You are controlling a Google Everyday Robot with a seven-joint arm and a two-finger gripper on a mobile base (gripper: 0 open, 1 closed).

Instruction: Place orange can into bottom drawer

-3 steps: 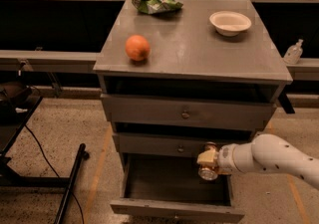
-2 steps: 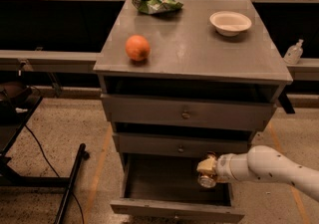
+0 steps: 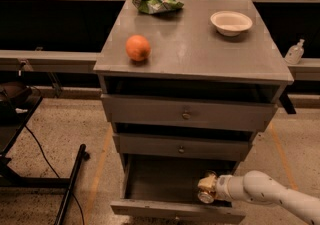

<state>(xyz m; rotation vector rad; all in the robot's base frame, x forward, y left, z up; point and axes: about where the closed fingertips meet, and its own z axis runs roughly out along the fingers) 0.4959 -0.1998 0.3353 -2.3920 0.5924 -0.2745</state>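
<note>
The bottom drawer (image 3: 175,212) of the grey cabinet is pulled open, its dark inside showing. My gripper (image 3: 206,188) reaches in from the right, low over the drawer's right side. It is shut on the orange can (image 3: 205,194), a small can with a cream-brown label and a silver end. The can sits inside the drawer's opening, near its front right corner. I cannot tell whether it touches the drawer floor.
On the cabinet top (image 3: 200,54) lie a round orange fruit (image 3: 137,48), a white bowl (image 3: 231,22) and a green chip bag (image 3: 156,2). Two shallower drawers with knobs (image 3: 186,115) sit above. A black pole (image 3: 70,184) lies on the floor at left.
My arm has moved down and a little forward, carrying the can from the second drawer's front down into the open bottom drawer.
</note>
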